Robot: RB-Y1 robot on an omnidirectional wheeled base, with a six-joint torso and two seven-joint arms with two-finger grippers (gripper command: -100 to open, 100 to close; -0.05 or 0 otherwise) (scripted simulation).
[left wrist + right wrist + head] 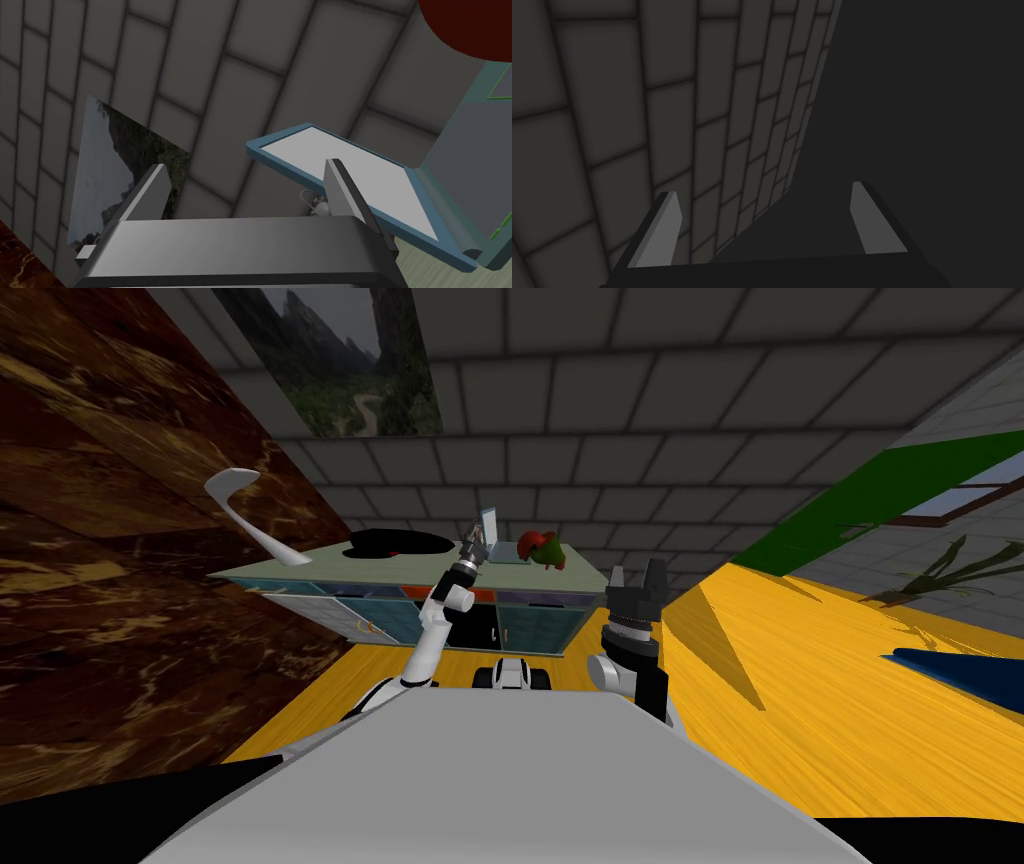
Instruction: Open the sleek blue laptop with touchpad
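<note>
The blue-framed laptop [491, 537] sits on the pale green top of a low cabinet [420, 571] against the tiled wall. Its lid [350, 175] is raised, the grey screen facing its base [465, 165]. My left gripper [472, 546] is at the lid's free edge on the left of the laptop. In the left wrist view this gripper [245, 192] is open, and one of its fingers [342, 192] overlaps the lid's blue rim, with nothing held between the two. My right gripper [632, 578] is raised beside the cabinet's right end, open [767, 220] and empty.
A red and green object [540, 546] lies just right of the laptop, a black object [400, 543] to its left, and a white curved lamp [250, 513] at the cabinet's left end. A brown marbled wall [120, 538] is close on the left. Yellow floor [820, 708] opens to the right.
</note>
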